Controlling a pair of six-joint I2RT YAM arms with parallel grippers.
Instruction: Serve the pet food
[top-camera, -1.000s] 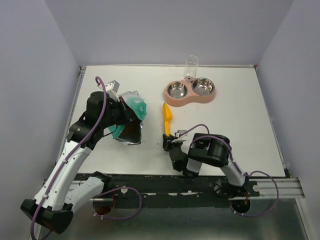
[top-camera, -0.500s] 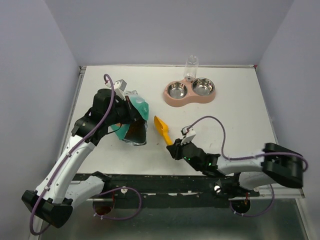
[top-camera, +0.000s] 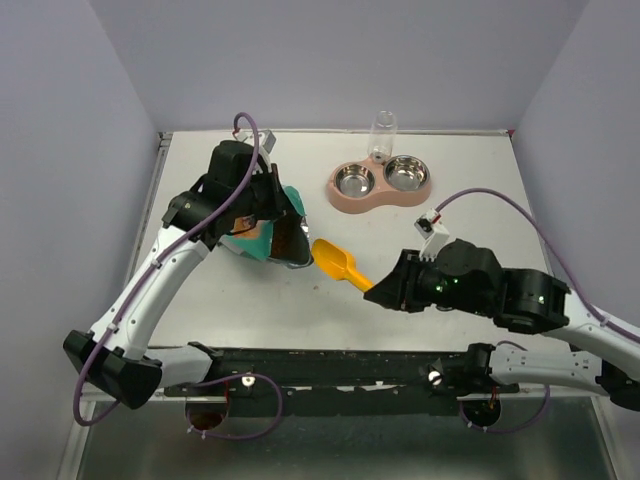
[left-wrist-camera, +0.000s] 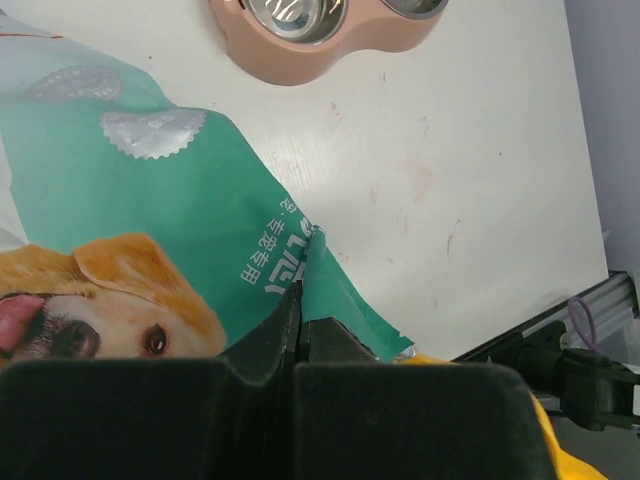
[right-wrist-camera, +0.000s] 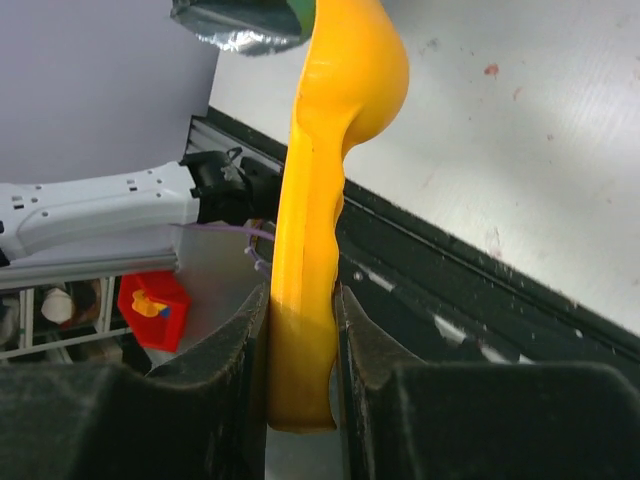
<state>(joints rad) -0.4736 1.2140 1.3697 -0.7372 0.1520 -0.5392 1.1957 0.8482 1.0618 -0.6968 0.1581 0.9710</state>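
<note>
Since a second ago, the orange plastic scoop (top-camera: 338, 263) had swung beside the tilted teal foil dog-picture bag (top-camera: 258, 238) — pet food (top-camera: 288, 243) only a brown blur in its mouth. Left wrist: left gripper (left-wrist-camera: 303, 318) clenched on the bag's edge. Right wrist: right gripper (right-wrist-camera: 302, 330) grasped the scoop's handle.

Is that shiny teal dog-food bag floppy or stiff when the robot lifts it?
Probably floppy: the teal foil bag creases where the left gripper pinches its edge. Its mouth gapes beside the orange plastic scoop, so tilting could spill its contents.

Left arm (top-camera: 150, 295), right arm (top-camera: 520, 295): white shells, black joints. Purple cables (top-camera: 480, 191) looped along both. Claw fingers (right-wrist-camera: 190, 410) matte black.
</note>
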